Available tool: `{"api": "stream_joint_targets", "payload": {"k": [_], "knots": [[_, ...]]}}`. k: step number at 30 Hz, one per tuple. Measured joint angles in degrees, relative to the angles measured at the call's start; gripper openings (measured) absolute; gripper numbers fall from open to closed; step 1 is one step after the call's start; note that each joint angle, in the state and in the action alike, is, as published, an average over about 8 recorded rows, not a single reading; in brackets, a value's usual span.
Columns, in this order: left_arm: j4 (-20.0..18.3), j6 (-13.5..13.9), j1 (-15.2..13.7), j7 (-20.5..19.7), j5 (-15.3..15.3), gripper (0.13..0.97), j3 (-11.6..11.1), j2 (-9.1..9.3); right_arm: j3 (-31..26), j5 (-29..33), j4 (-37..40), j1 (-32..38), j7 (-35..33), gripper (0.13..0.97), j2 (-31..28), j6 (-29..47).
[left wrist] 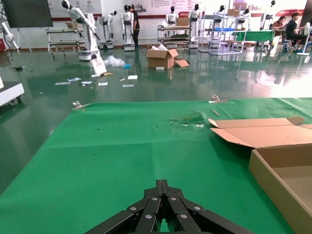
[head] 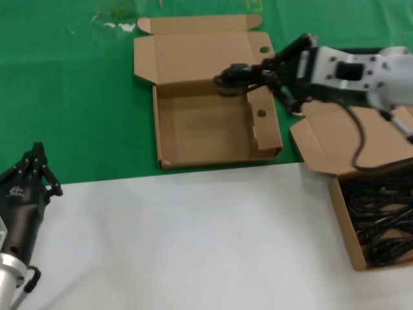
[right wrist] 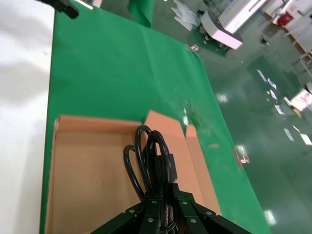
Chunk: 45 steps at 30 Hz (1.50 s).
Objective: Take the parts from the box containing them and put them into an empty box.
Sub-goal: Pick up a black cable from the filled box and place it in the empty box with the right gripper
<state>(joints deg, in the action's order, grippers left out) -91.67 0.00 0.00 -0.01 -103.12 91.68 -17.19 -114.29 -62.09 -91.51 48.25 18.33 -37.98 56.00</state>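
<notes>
Cable bundle (head: 232,79), black and looped, is gripped in the right tool (head: 240,77), upper centre of the head view, over the back wall of the wide shallow box (head: 169,135). In the right wrist view the tool's fingers (right wrist: 155,207) are clamped on the bundle's lower end, loops sticking out over the box floor. Right arm (head: 352,74) reaches in from the upper right of the frame.

Wide shallow box sits open on the green mat (head: 64,97), centre of the head view, lid (head: 193,51) folded back toward the top, round hole (head: 264,50) in the lid tab, another hole (head: 261,113) in the inner divider. Box interior is bare cardboard.

Narrower deep box (head: 344,223) is at the lower right, on the white part of the bench (head: 181,239), lid (head: 335,142) swung open toward the shallow box. More black cables (head: 381,216) lie piled inside it.

Left tool (head: 29,171) sits at the lower left edge, over the green mat near its border, well apart from both boxes. Its fingers (left wrist: 151,207) meet at the tips, closed on nothing, seen in the left wrist view.
</notes>
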Motion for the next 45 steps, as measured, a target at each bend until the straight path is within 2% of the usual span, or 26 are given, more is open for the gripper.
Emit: {"api": "stream_joint_targets", "payload": {"k": [10,21,32,45], "knots": [[0.0,0.0,0.0,0.0,0.0,0.140,0.0,0.00,-4.7,4.1,9.1,2.9,-4.0,0.161,10.0,-3.1],[0.0,0.0,0.0,0.0,0.0,0.140,0.0,0.00,-7.4,4.7,20.8,3.6,-10.9,0.161,17.1,-8.0],[0.0,0.0,0.0,0.0,0.0,0.140,0.0,0.00,-7.9,3.4,29.0,3.9,-15.9,0.161,20.5,-12.3],[0.0,0.0,0.0,0.0,0.0,0.140,0.0,0.00,-7.2,3.1,29.3,2.9,-15.1,0.214,20.6,-13.1]]}}
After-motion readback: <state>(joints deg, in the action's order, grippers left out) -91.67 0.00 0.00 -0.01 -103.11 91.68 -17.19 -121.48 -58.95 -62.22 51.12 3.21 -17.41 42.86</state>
